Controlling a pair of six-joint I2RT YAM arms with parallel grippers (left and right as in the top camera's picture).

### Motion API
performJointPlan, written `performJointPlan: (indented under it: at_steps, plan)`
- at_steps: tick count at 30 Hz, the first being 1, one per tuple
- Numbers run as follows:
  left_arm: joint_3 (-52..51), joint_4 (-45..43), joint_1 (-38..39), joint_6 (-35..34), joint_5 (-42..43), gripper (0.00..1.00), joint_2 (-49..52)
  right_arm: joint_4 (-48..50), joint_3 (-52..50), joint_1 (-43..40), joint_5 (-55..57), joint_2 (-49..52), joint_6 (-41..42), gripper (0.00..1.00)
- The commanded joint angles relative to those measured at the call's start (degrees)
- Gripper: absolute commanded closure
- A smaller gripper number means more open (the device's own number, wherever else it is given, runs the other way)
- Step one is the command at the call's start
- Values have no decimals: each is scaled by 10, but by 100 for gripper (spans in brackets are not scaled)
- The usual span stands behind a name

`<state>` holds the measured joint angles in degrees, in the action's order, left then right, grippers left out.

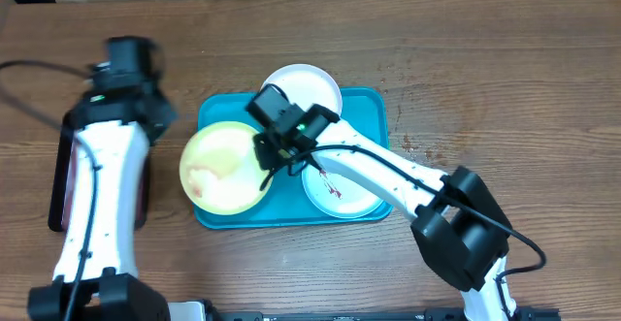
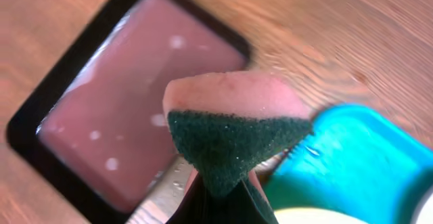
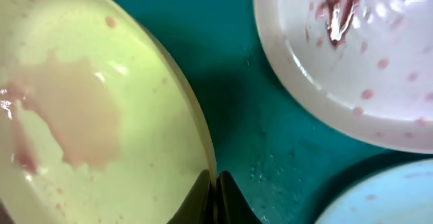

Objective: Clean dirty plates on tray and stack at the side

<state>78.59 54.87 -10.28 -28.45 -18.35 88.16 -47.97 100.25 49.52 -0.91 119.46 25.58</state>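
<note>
The turquoise tray point(image 1: 374, 108) holds two plates; a third is held above it. The yellow-green plate point(image 1: 221, 166) overhangs the tray's left edge; pale pink smears show on it in the right wrist view point(image 3: 101, 109). My right gripper point(image 1: 275, 156) is shut on its right rim point(image 3: 215, 187). The white plate point(image 1: 309, 80) sits at the tray's back, with dark red smears in the right wrist view point(image 3: 352, 55). The mint plate point(image 1: 344, 193) lies at the front right, partly under my right arm. My left gripper point(image 2: 223, 197) is shut on a sponge point(image 2: 233, 126), pink with a dark green scouring face, left of the tray.
A black-rimmed maroon tray point(image 2: 128, 122) lies at the table's left side, under my left arm point(image 1: 58, 180). The tray's left corner shows in the left wrist view point(image 2: 352, 156). Bare wood table surrounds the tray.
</note>
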Motion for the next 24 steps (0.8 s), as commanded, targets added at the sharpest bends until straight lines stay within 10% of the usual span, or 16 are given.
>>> performJointPlan:
  at_steps: [1, 24]
  plan:
    - [-5, 3, -80, -33, 62, 96, 12, -31, 80, 13, 104, -17, -75, 96]
    - [-6, -26, -243, -33, 150, 96, 170, -16, 170, 152, 590, -18, -504, 96]
